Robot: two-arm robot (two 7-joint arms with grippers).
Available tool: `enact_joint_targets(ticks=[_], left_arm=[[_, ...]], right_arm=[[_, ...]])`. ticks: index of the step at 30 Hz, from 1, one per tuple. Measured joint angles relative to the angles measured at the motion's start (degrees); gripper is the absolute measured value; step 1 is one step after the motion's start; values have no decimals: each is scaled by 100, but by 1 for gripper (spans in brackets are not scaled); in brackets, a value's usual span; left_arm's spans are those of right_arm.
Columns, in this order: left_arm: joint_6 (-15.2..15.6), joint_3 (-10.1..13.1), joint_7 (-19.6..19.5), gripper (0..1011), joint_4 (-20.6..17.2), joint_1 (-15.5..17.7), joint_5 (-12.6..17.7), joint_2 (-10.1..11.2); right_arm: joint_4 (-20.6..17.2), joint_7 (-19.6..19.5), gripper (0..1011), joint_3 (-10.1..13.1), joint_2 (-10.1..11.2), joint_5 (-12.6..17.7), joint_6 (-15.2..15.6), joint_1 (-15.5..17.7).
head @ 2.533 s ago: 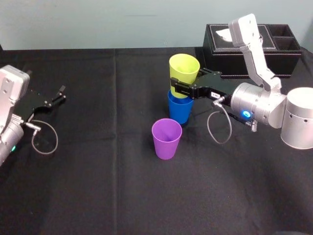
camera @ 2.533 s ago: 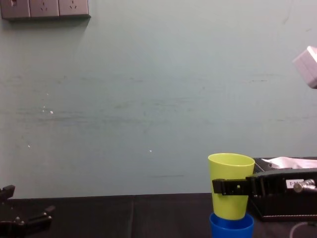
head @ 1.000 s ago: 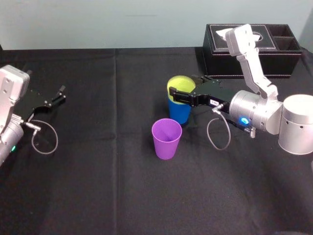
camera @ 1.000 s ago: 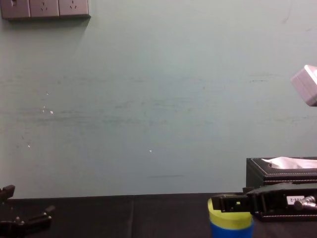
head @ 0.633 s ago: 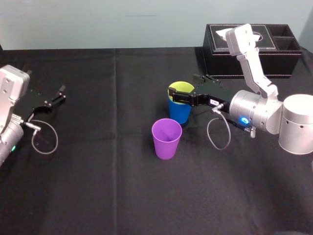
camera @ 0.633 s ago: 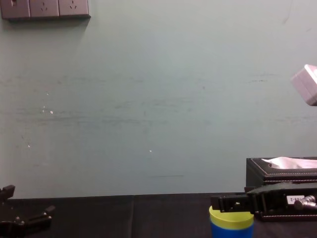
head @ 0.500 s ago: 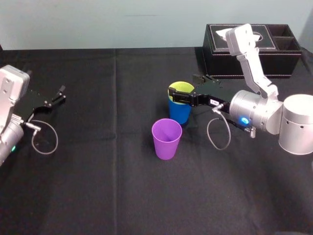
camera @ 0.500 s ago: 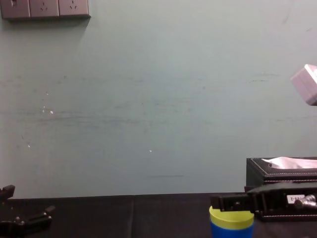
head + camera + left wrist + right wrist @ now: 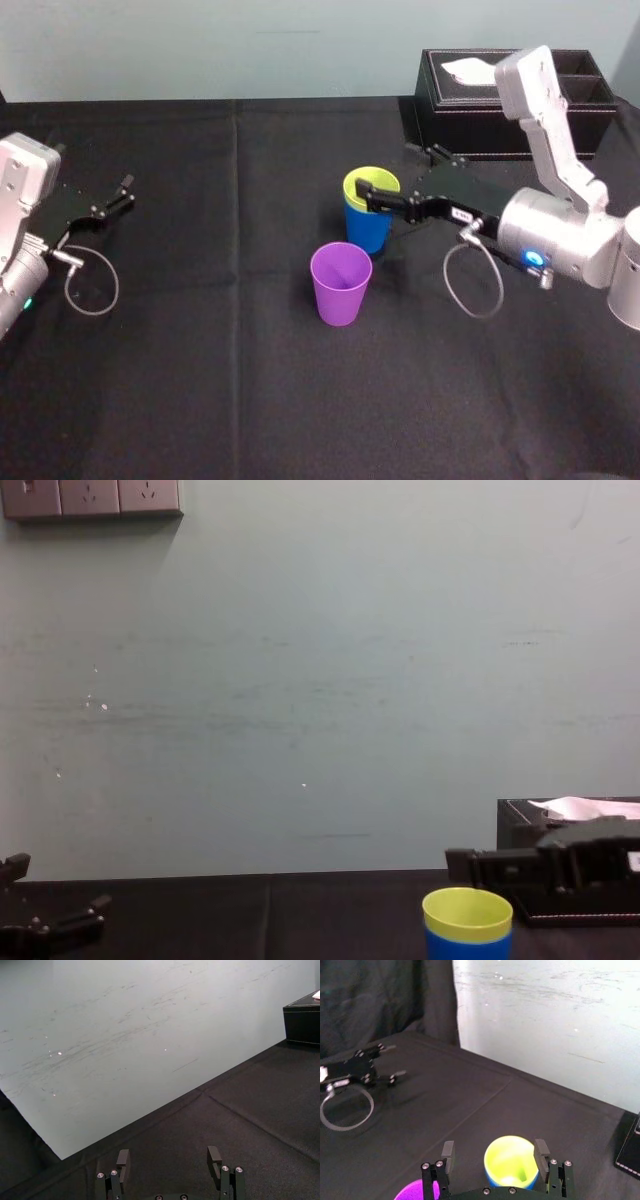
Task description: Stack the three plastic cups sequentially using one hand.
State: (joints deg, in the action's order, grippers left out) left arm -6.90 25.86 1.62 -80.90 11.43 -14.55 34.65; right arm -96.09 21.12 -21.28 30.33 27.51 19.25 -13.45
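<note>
Yellow-green cup (image 9: pixel 368 182) sits nested in the blue cup (image 9: pixel 366 230) mid-worktop (image 9: pixel 220 380). Its rim lies between the parted fingers of the right gripper (image 9: pixel 494 1154), which reaches in from 3 o'clock. The purple cup (image 9: pixel 340 283) stands alone just beside that pair, at their 7 o'clock. The left gripper (image 9: pixel 122 193), fingers apart, rests far out at 9 o'clock.
</note>
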Motion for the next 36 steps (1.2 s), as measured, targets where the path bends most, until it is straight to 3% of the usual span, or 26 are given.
enact_joint_targets(ticks=[10, 18, 26, 36], left_arm=[[0, 0, 0, 1010, 0, 0, 0, 0], [0, 0, 0, 1010, 0, 0, 0, 0], [0, 0, 0, 1010, 0, 0, 0, 0], [0, 0, 0, 1010, 0, 0, 0, 0]], right_arm=[[-448, 281, 1000, 179, 655, 42, -498, 782], [-535, 333, 1000, 215, 903, -89, -795, 1295], [-535, 362, 1000, 97, 923, -359, -945, 1456], [-388, 449, 1000, -101, 718, -692, -994, 1388]])
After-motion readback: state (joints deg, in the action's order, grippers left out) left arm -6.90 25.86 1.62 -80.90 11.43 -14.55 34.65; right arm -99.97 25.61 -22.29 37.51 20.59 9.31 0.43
